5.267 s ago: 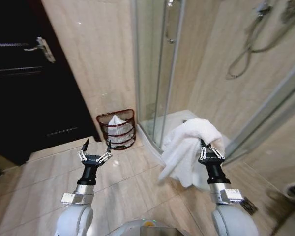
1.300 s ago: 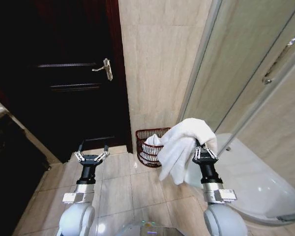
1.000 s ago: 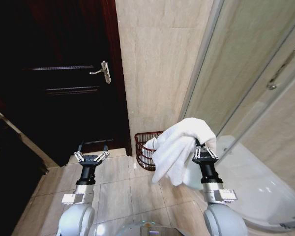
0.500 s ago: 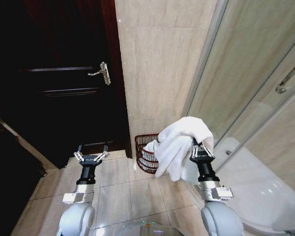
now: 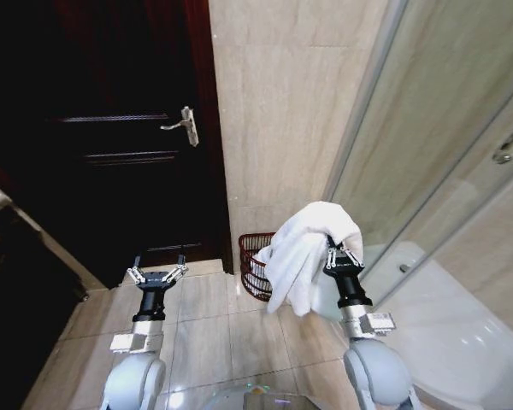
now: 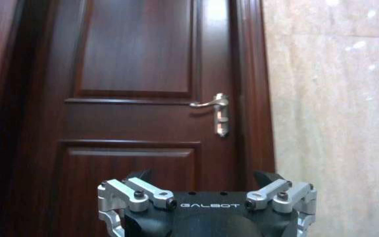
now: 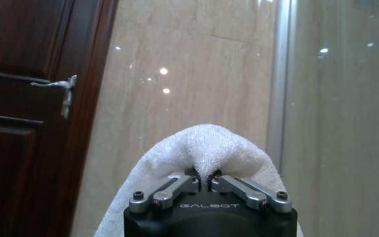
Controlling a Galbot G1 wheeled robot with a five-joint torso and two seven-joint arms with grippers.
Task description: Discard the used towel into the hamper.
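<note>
A tiled bathroom: pale stone wall (image 5: pixel 282 111) ahead, a dark wooden door (image 5: pixel 111 154) with a metal lever handle (image 5: pixel 181 124) beyond the left claw, and the glass shower screen (image 5: pixel 445 137) past the right claw. The right claw (image 5: pixel 343 254) is clamped on the towel (image 5: pixel 303 248), pinching a fold at its tips; in the right wrist view the white cloth (image 7: pixel 199 148) bulges over the closed fingers (image 7: pixel 176 186). Most of the towel hangs to the inner side of that claw, drooping below it. The hamper (image 5: pixel 255 263) stands on the floor (image 5: pixel 214 325) against the wall, beyond and below the right claw and a little toward the left claw, partly hidden behind the hanging cloth; something pale already lies inside.

The left claw (image 5: pixel 156 272) is held apart and empty, pointing at the door, well clear of the hamper.

To do the drop well, I judge the right claw should come over the hamper's mouth so the drooping tail goes inside the rim first, then lower before letting go. Released too high or off-centre, the bulky cloth could drape over the rim or tip the light wicker.
</note>
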